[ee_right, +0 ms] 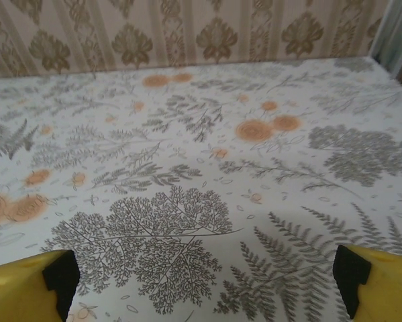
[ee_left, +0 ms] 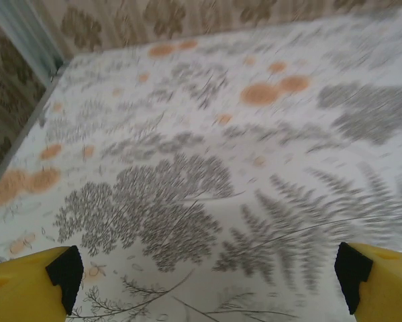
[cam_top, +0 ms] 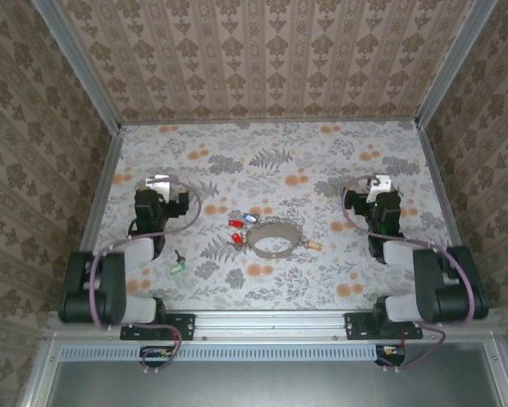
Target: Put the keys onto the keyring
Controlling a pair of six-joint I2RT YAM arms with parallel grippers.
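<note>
While both arms sit folded back toward the counter's [cam_top: 321, 161] left and right edges, nothing is held. The left end effector [ee_left: 209, 276] and the right end effector [ee_right: 206, 276] each stand spread wide over bare printed surface.

The keyring [cam_top: 275, 246] lies flat around mid-counter, a little toward the near edge. It is a thin grey loop that looks stiff and light, so it will likely skate if nudged. I would pinch its band from above, on a stretch free of keys.

Just left of it lie the far red key [cam_top: 235, 224], the blue key [cam_top: 250, 218] and the near red key [cam_top: 236, 240]. The brass key [cam_top: 311, 244] lies just right of it, and the green key [cam_top: 178, 265] is well apart, toward the left edge. All are tiny, flat and probably slippery — the coloured heads look like the best hold.

The covering is a smooth fern-and-flower print, and damask wallpaper [cam_top: 270, 59] closes in three sides.
</note>
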